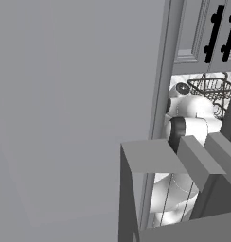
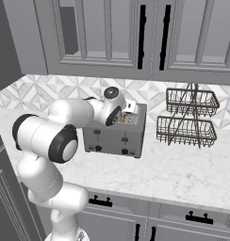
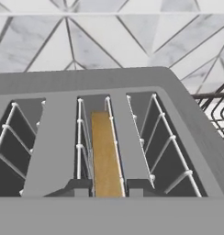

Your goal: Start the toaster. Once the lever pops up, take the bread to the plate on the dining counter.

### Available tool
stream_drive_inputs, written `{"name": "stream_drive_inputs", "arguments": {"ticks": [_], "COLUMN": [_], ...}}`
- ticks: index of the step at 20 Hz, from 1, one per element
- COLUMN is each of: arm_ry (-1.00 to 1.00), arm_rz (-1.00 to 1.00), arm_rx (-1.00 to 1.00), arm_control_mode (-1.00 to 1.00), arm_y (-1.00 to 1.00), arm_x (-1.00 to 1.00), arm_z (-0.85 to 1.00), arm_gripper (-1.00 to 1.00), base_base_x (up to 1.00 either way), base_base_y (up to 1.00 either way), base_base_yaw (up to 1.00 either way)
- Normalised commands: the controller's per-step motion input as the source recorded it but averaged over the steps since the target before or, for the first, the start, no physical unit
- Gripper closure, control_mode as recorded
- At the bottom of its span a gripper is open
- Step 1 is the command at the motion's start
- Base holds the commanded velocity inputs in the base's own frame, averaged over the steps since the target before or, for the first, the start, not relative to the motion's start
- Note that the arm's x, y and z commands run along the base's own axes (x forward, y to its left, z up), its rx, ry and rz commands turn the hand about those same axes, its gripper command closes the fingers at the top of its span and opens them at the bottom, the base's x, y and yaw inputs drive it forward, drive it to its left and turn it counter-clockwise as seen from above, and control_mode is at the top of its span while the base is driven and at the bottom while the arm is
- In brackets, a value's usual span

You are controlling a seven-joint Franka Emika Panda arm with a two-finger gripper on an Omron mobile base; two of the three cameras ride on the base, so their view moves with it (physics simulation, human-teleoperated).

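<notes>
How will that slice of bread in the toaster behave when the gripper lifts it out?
The bread stands on edge in the toaster's middle slot, thin and straight, so it probably stays stiff rather than flopping. It looks small and light. The gripper straddles its narrow top edge; the slot's wire guides might snag it if it is pulled out crooked.

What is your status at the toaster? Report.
Tool over the toaster, fingertips either side of the bread. Bread upright in the middle slot. Nothing blocking.
</notes>
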Motion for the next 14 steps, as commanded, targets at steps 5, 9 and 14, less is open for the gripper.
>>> {"name": "stream_drive_inputs", "arguments": {"ticks": [5,9,14], "arm_ry": [-0.09,-0.22,-0.31], "arm_rz": [0.0,0.0,0.0], "arm_rx": [0.02,0.01,0.05], "arm_control_mode": [-1.0,-1.0,-1.0], "arm_y": [-0.06,-0.02,-0.14], "arm_x": [0.0,0.0,0.0], "arm_z": [0.25,0.51,0.61], "arm_gripper": [1.0,1.0,1.0], "base_base_x": [0.0,0.0,0.0], "base_base_y": [0.0,0.0,0.0], "base_base_yaw": [0.0,0.0,0.0]}}
